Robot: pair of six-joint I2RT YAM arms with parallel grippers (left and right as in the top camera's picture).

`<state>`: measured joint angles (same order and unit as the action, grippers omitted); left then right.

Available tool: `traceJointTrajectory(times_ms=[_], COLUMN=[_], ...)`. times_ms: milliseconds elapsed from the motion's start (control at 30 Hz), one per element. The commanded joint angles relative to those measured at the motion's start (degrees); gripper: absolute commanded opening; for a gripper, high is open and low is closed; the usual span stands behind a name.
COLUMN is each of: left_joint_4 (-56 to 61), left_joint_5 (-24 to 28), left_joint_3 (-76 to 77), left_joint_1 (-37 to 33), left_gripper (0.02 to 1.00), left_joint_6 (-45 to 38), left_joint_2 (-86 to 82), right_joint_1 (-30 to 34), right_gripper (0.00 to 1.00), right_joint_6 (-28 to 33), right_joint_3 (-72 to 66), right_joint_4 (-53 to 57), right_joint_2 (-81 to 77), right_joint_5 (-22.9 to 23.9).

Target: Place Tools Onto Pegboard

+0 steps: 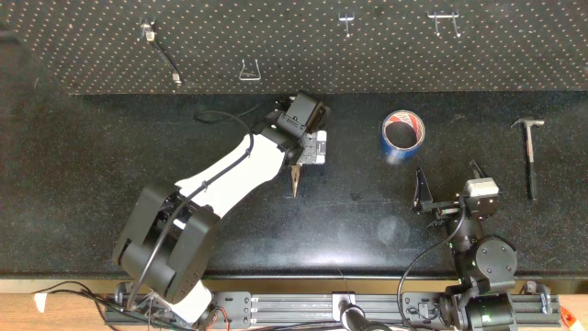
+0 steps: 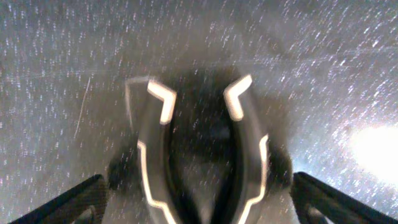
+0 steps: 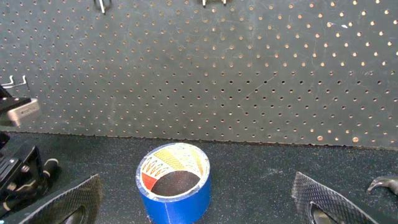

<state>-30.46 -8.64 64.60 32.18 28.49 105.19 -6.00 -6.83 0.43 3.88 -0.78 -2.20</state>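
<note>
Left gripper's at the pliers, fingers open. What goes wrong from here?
1. The left gripper is open astride the pliers, whose handles are splayed; closing may squeeze them together and let the tool twist or slip.
2. The nearest pegboard hook is thin wire; a skewed grasp could miss it and drop the pliers.

My left arm stretches forward, left gripper (image 1: 310, 150) tipped down, fingers apparently spread wide; right gripper (image 1: 448, 184) sits near its base, fingers apart.
</note>
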Motion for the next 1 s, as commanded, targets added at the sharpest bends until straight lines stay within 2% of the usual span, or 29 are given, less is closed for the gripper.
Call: traceJointTrajectory(times_ms=[33, 133, 400, 500, 767, 833, 933, 967, 1000], left_joint_4=[1.31, 1.29, 1.33, 1.38, -2.56, -4.22, -6.67, -4.42, 2.86], left_joint_5=[-1.05, -0.81, -0.13, 0.72, -1.79, -2.78, -2.16, -2.32, -2.27], left_joint_3=[0.90, 0.90, 0.90, 0.90, 0.87, 0.87, 0.20, -1.64, -5.95], left_joint_1=[0.15, 0.15, 0.15, 0.15, 0.07, -0.26, -3.50, -5.92, -9.05], left_gripper=[0.667, 0.437, 0.301, 0.025, 0.027, 0.025, 0.029, 0.029, 0.027], left_joint_6=[-0.24, -0.24, 0.20, 0.17, 0.11, -2.08, -2.01, -2.03, -2.51], left_joint_2=[2.08, 2.08, 2.08, 1.57, -19.63, -24.81, -29.44, -31.08, -33.75], right_joint_1=[-0.31, -0.31, -0.31, -0.31, -0.31, -0.31, -0.31, -0.31, -0.31], right_gripper=[0.996, 0.996, 0.996, 0.996, 0.996, 0.996, 0.996, 0.996, 0.996], right_joint_6=[-0.66, -0.66, -0.66, -0.66, -0.66, -0.66, -0.66, -0.66, -0.66], right_joint_3=[-0.17, -0.17, -0.17, -0.17, -0.17, -0.17, -0.17, -0.17, -0.17], right_joint_4=[0.20, 0.20, 0.20, 0.20, 0.20, 0.20, 0.20, 0.20, 0.20], right_joint_2=[0.50, 0.50, 0.50, 0.50, 0.50, 0.50, 0.50, 0.50, 0.50], right_joint_5=[0.09, 0.09, 0.09, 0.09, 0.09, 0.09, 0.09, 0.09, 0.09])
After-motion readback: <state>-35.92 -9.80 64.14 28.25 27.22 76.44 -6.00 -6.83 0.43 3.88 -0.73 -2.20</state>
